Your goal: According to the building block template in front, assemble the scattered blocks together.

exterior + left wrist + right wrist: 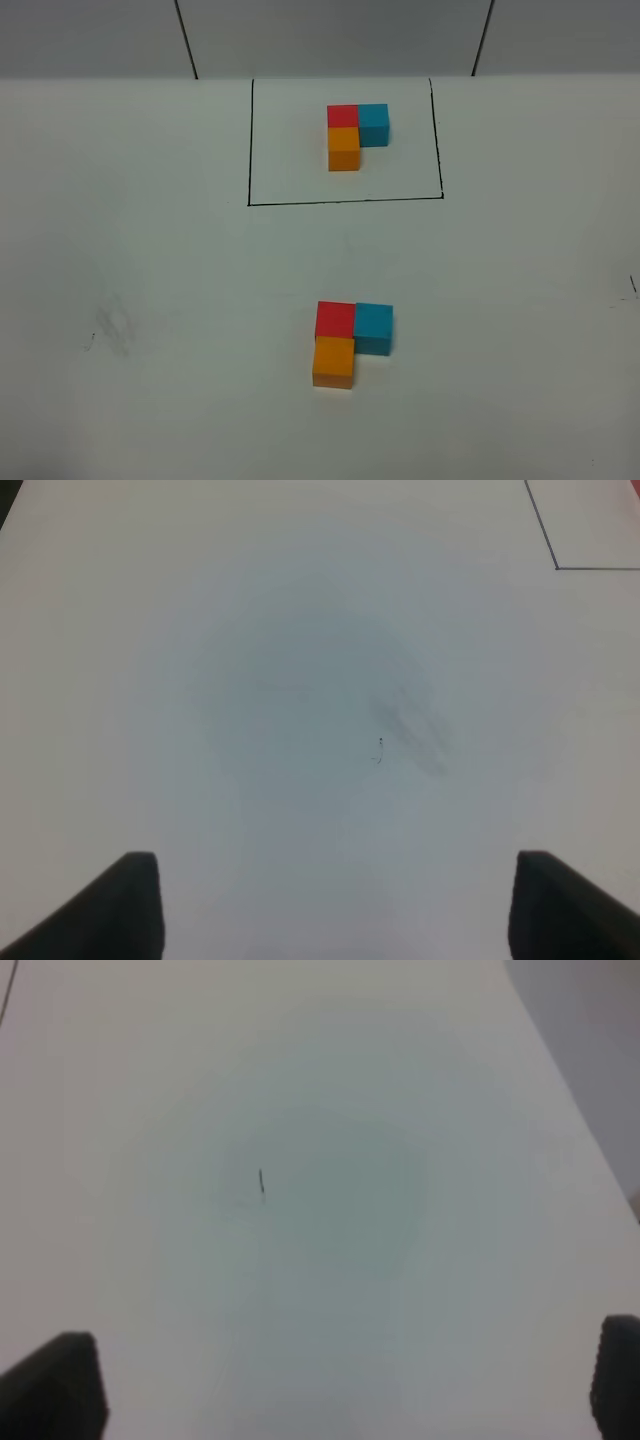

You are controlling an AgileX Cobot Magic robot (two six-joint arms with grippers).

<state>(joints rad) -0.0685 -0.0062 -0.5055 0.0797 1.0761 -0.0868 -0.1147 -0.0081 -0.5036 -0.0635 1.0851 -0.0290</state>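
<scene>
The building block template (357,134) is an L of red, blue and orange cubes inside a thin black drawn rectangle at the back of the white table. Nearer the front, three unframed cubes sit pressed together in the same L: the red cube (335,319) at back left, the blue cube (373,328) to its right, the orange cube (333,360) in front of the red one. Neither gripper shows in the high view. My left gripper (340,910) is open and empty over bare table. My right gripper (340,1390) is open and empty over bare table.
A grey smudge (108,325) marks the table at the left; it also shows in the left wrist view (412,725). A corner of the drawn rectangle (556,568) appears in the left wrist view. A small dark mark (261,1182) shows in the right wrist view.
</scene>
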